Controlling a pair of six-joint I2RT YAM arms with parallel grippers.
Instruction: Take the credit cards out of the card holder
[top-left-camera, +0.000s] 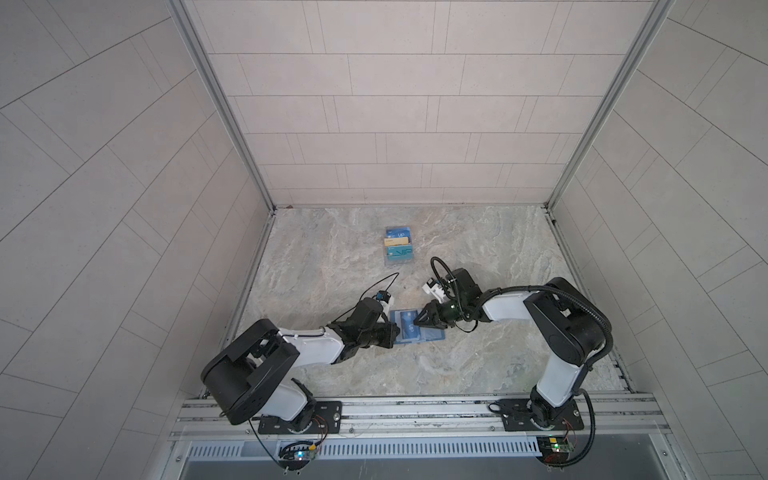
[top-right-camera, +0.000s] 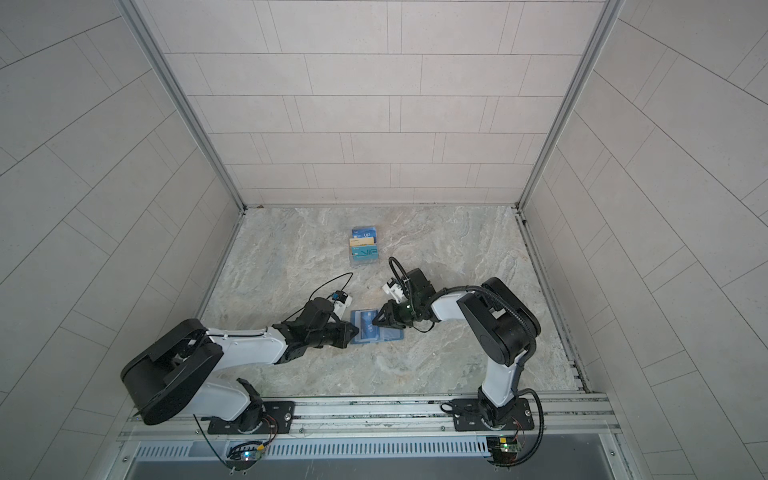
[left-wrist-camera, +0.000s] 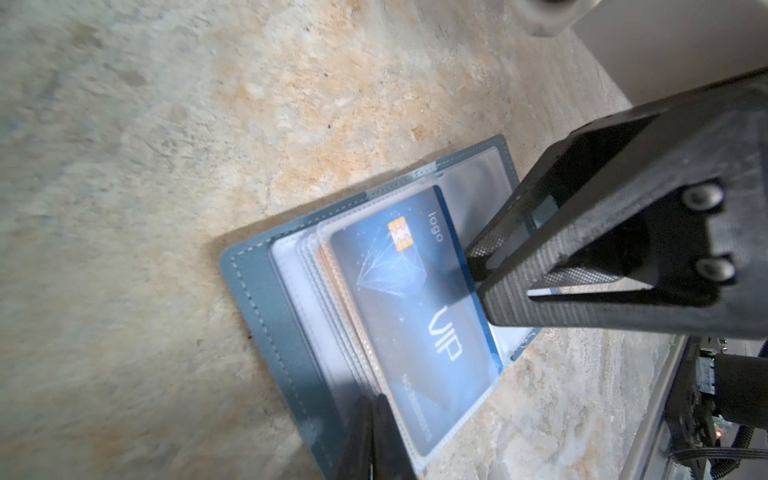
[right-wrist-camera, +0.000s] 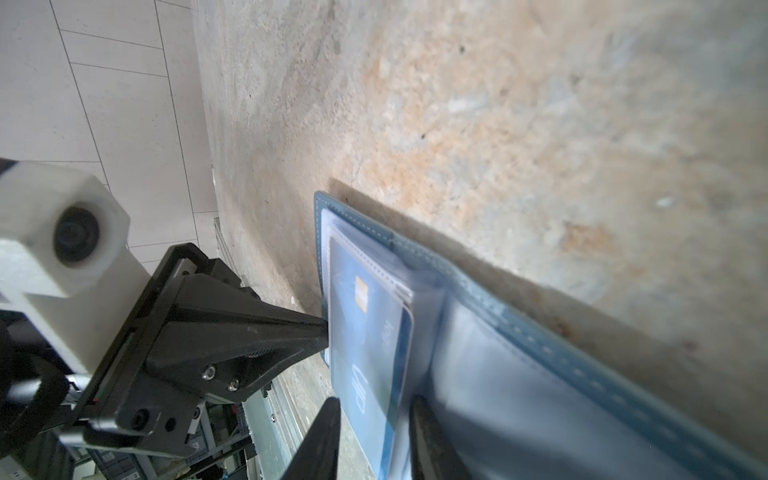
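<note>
card holder (top-left-camera: 432, 335): teal-blue stitched cover, lying open and flat. Pale inside, with a stack of clear sleeves.
location: mid-width on the marbled surface (top-left-camera: 498, 257), nearer its near edge than its far edge, between the two gripper tips.
blue card (left-wrist-camera: 415, 316): in the top sleeve of the half on the left arm's side. It has a gold chip, a faceted diamond graphic, and "logo" and "VIP" print. One long edge runs along the fold.
orange card edge (left-wrist-camera: 326, 266): thin strip in a sleeve under the top one; the rest is hidden.
clear sleeve (left-wrist-camera: 478, 183): covers the other half, over the pale lining.
left gripper (left-wrist-camera: 371, 409): fingers closed together, tips down on the outer edge of the sleeve stack. Can't tell if a sleeve is pinched between them.
right gripper (left-wrist-camera: 478, 270): fingers part-way apart, tips at the blue card's long edge by the fold. The right wrist view shows the card running between them. Can't tell if they clamp it.
in the way: in both top views the grippers cover the holder's outer edge and its fold. Only the middle of the card shows.
card stand (top-left-camera: 399, 247): clear tiered stand holding blue, yellow and teal cards. It sits toward the far edge, left of mid-width, well apart from the holder.
left wrist camera (right-wrist-camera: 66, 232): white housing just behind the left fingers.
rail (top-left-camera: 415, 411): aluminium, along the near edge, carrying both arm bases.
</note>
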